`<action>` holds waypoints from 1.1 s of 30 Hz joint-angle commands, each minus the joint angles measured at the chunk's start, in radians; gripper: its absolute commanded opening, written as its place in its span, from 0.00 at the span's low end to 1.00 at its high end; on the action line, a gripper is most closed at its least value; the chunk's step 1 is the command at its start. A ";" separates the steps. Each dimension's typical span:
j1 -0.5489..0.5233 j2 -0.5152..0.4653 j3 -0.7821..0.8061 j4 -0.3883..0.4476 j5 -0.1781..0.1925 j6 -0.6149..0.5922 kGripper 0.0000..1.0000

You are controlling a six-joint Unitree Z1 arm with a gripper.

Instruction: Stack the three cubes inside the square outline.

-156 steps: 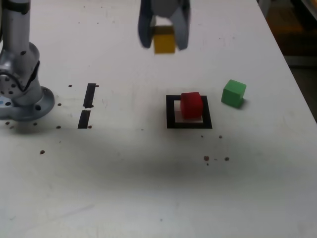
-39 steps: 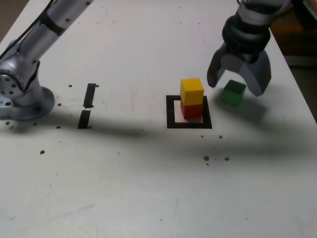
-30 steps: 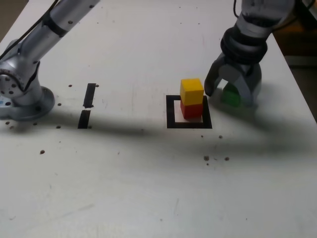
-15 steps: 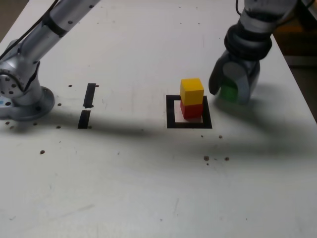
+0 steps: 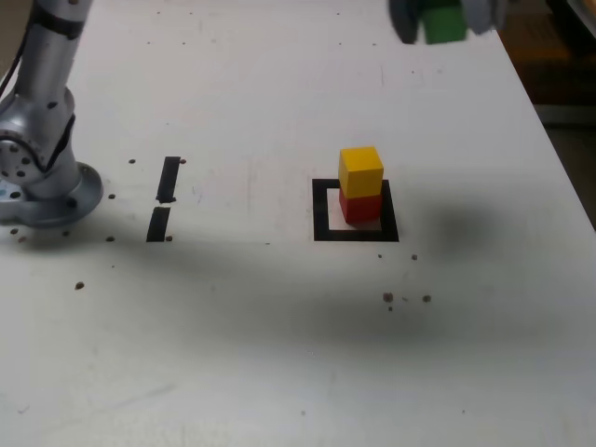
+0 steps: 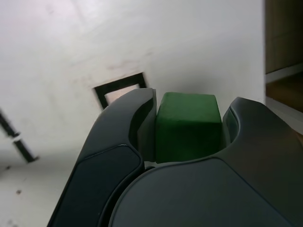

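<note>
Gripping the green cube (image 6: 187,127), fingers (image 6: 147,127) clear the yellow-topped stack (image 5: 360,186).

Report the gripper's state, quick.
Gripper: closed on the green cube, holding it up off the table.

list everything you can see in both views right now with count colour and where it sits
green cube: 1, green, between the gripper's fingers, off the table
yellow cube: 1, yellow, on top of the red cube
red cube: 1, red, inside the square outline, under the yellow cube
square outline: 1, black with white centre, on the table
tape strips: 2, black, on the table toward the exterior view's left
table: 1, white with dark specks, under the cube stack
gripper: 1, dark grey, shut on the green cube
arm: 1, silver-grey, base at the exterior view's left
</note>
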 commanded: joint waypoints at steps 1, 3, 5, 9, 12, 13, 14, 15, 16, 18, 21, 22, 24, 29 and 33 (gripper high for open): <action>0.000 -0.042 0.050 0.012 -0.009 -0.028 0.00; 0.000 -0.047 0.118 0.012 -0.025 -0.074 0.00; 0.000 -0.044 0.178 0.011 -0.046 -0.126 0.00; 0.000 -0.035 0.254 0.010 -0.079 -0.237 0.00; -0.002 -0.021 0.280 0.009 -0.099 -0.314 0.00; -0.004 -0.016 0.287 0.009 -0.104 -0.333 0.00; -0.008 -0.011 0.294 0.009 -0.107 -0.350 0.00; -0.012 -0.007 0.302 0.009 -0.109 -0.365 0.00; -0.018 -0.003 0.311 0.008 -0.110 -0.379 0.00; -0.030 0.004 0.328 0.007 -0.107 -0.406 0.00; -0.047 0.012 0.352 0.005 -0.106 -0.436 0.00; -0.052 0.013 0.358 0.003 -0.107 -0.443 0.00; -0.060 0.016 0.367 0.001 -0.111 -0.451 0.00; -0.074 0.015 0.372 -0.007 -0.116 -0.459 0.00; -0.079 0.026 0.368 -0.016 -0.120 -0.453 0.00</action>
